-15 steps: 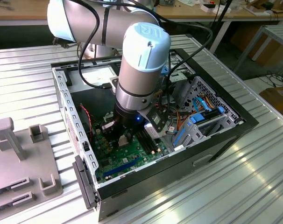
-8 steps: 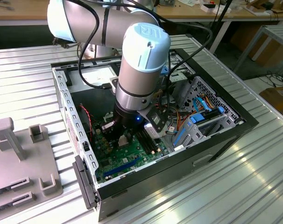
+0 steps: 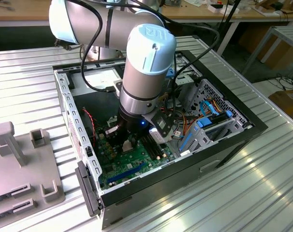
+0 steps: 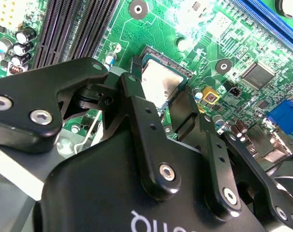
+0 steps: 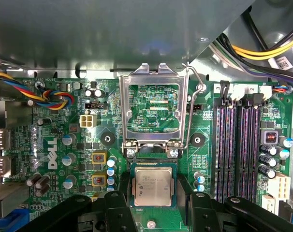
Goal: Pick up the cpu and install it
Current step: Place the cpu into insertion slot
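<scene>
claw (image 5: 153, 189) pinches the cpu (image 5: 153, 186) at the socket (image 5: 153, 163), silver frame (image 5: 123, 111) flipped open

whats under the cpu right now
The cpu sits within the socket's dark frame on the green motherboard, with the rim showing around it. The contacts beneath are covered by the chip, so whether it is fully seated cannot be told.

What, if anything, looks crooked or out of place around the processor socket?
Nothing stands out. The cpu lies square in its socket. The metal retention frame beside it is swung open with its lever unlatched, neither looking bent.
</scene>
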`<act>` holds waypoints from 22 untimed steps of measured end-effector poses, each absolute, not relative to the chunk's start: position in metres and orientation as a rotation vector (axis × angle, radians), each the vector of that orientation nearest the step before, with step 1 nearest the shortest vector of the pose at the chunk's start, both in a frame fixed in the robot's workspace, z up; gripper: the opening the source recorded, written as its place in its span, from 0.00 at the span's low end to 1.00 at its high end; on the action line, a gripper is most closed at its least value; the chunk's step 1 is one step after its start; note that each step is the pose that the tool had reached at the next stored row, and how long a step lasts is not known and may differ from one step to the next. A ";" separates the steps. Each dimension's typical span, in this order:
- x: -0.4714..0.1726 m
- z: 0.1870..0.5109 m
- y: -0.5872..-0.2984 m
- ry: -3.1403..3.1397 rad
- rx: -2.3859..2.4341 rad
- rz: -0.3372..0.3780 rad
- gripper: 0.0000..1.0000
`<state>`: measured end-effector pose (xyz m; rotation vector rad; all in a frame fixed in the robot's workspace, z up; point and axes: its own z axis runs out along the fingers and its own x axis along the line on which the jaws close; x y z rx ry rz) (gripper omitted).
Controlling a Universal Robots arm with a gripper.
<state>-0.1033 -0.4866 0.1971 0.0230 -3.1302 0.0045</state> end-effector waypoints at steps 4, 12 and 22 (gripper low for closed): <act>-0.103 0.197 -0.487 -3.130 0.020 0.005 0.47; -0.103 0.198 -0.486 -3.131 0.017 0.003 0.47; -0.103 0.201 -0.487 -3.130 0.017 0.004 0.47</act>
